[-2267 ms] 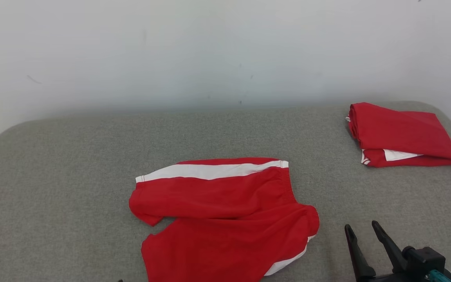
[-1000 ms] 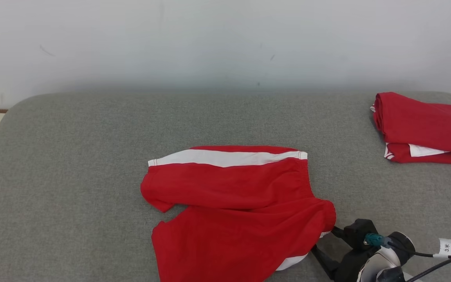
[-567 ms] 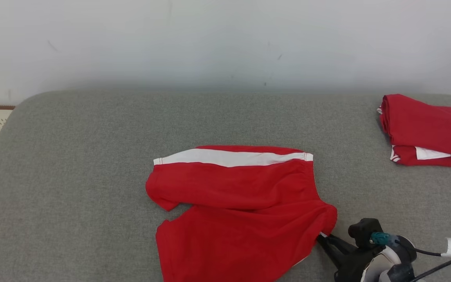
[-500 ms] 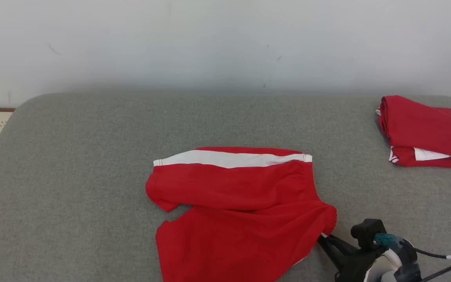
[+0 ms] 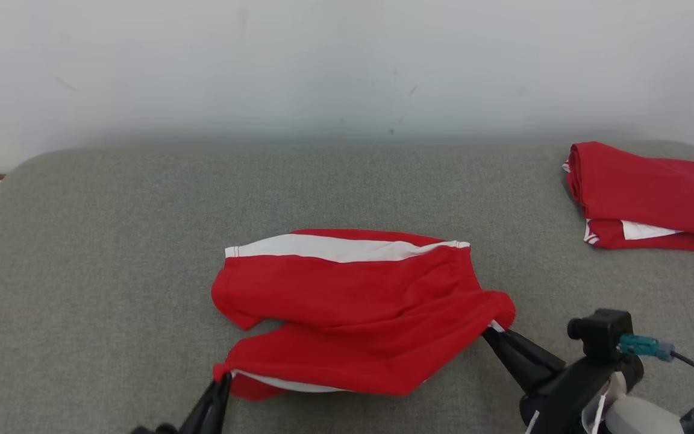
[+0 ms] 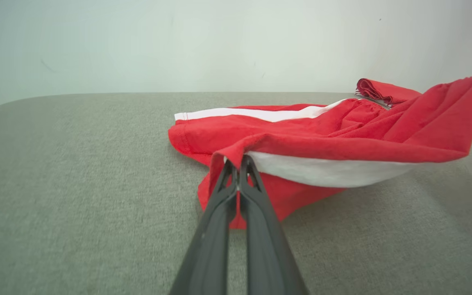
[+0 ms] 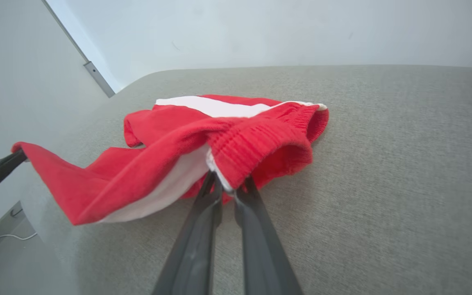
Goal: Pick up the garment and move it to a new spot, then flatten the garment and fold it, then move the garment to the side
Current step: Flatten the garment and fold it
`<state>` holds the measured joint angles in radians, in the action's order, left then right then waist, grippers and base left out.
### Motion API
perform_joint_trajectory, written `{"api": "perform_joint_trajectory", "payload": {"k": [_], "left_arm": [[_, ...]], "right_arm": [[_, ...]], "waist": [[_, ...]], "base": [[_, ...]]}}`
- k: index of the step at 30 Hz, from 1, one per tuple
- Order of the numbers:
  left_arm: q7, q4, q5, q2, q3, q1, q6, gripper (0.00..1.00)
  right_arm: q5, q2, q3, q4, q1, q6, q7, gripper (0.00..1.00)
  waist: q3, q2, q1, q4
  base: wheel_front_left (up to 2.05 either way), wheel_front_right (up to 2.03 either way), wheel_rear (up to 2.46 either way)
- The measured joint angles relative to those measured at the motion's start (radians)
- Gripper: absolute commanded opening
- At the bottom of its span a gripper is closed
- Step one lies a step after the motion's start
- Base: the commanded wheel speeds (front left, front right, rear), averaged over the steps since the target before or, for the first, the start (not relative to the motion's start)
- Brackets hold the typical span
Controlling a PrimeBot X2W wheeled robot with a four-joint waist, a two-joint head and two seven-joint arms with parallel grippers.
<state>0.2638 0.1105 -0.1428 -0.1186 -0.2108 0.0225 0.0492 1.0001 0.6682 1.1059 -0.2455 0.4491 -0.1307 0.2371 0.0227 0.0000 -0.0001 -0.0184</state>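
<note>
The left gripper (image 6: 238, 164) is clenched on the near hem corner of the red garment (image 5: 347, 301), with white lining just right of its tips. The right gripper (image 7: 225, 180) pinches the ribbed waistband, which bulges over its tips and hides them. Between both claws the cloth hangs lifted; beyond them the rest lies on the grey pad (image 5: 112, 241). A white piece (image 5: 597, 407) at the right wrist is too small to read. Well beyond the right gripper lies a folded red cloth (image 5: 642, 187).

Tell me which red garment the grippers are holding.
The white-striped red shorts in the centre, pinched by the left gripper and right gripper; the folded red garment at far right lies untouched.
</note>
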Motion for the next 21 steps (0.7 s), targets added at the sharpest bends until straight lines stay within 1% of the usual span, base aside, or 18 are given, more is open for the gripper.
{"api": "perform_joint_trajectory", "payload": {"k": [1,4,9,13,16,18,21], "left_arm": [[0.000,-0.001,0.007,-0.012,0.000,0.028,0.006,0.00],[-0.010,0.006,0.023,-0.056,-0.006,0.142,0.030,0.00],[-0.072,0.022,0.038,-0.137,-0.015,0.412,0.063,0.00],[-0.130,0.059,0.038,-0.197,-0.036,0.653,0.074,0.00],[-0.163,0.123,0.015,-0.231,-0.065,0.834,0.079,0.00],[-0.177,0.173,-0.002,-0.257,-0.104,0.953,0.080,0.00],[-0.192,0.254,-0.064,-0.264,-0.134,1.130,0.081,0.00]], "right_arm": [[0.019,0.000,-0.001,0.028,0.012,0.000,-0.011,0.00],[0.011,0.019,0.000,0.074,0.085,0.000,-0.048,0.00],[0.019,0.016,-0.018,0.097,0.260,0.000,-0.089,0.00],[0.045,-0.010,-0.023,0.046,0.448,0.000,-0.140,0.00],[0.148,-0.053,-0.038,-0.003,0.579,0.000,-0.183,0.00],[0.211,-0.069,-0.056,-0.056,0.676,0.000,-0.217,0.00],[0.289,-0.083,-0.092,-0.130,0.823,0.000,-0.259,0.00]], "waist": [[0.005,0.0000,0.0000,-0.004],[0.026,0.0000,0.0000,-0.013],[0.082,0.0001,0.0001,-0.027],[0.145,0.0001,0.0003,-0.040],[0.197,0.0001,0.0003,-0.050],[0.232,0.0002,0.0004,-0.056],[0.285,0.0003,0.0005,-0.064]], "base": [[0.00,0.00,0.00],[0.00,0.00,0.00],[0.00,0.00,0.00],[0.00,0.00,0.00],[0.00,0.00,0.00],[0.00,0.00,0.00],[0.00,0.00,0.00]]}}
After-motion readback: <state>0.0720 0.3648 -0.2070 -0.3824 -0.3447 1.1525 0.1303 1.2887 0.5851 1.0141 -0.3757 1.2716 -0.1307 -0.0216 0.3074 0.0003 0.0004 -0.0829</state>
